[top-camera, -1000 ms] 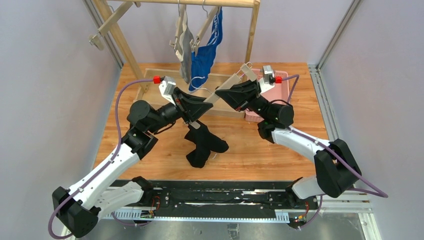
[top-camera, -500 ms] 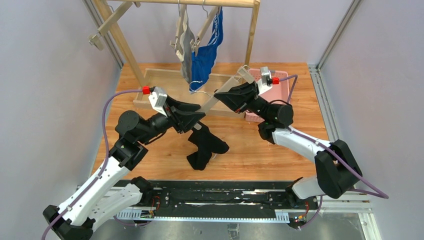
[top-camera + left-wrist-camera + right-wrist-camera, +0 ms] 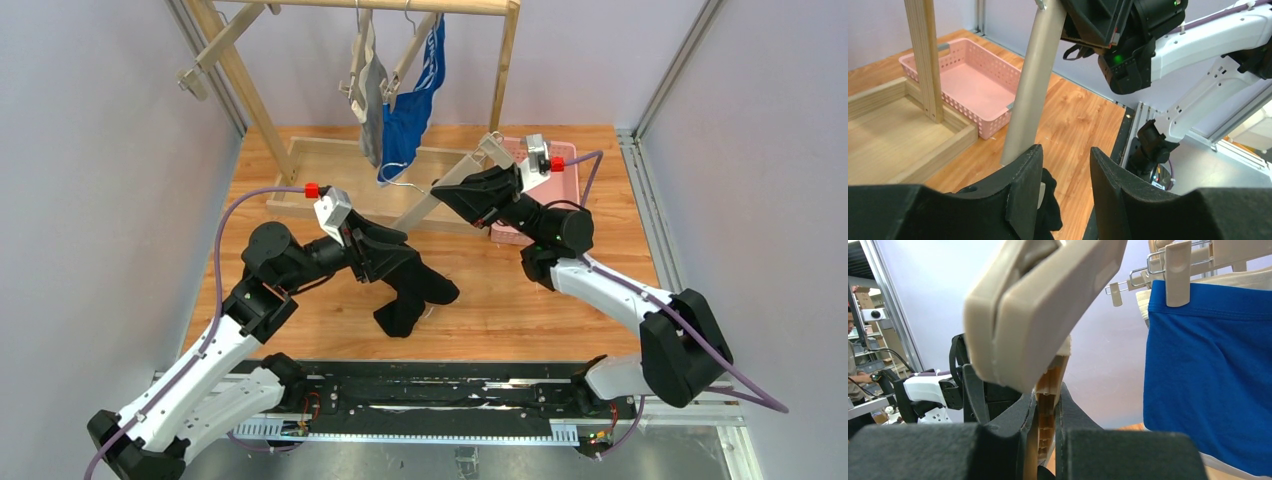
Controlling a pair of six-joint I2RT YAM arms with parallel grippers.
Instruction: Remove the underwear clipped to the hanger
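Pink basket [image 3: 943, 97] lies at 1 o'clock on the surface [image 3: 500, 300]. Right fingers [image 3: 1088, 445] clamp the hanger [image 3: 1033, 85]; left fingers [image 3: 1023, 195] spread over black briefs [image 3: 410, 300].

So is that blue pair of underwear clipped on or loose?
Clipped on. In the right wrist view a beige clip grips the top edge of the blue underwear, which hangs straight down.

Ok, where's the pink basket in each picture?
Top external: pink basket at the back right, mostly behind the right arm.
Left wrist: upper left, beside the wooden tray.
Right wrist: not in it.
Shared landmark: the beige hanger, in all three views.
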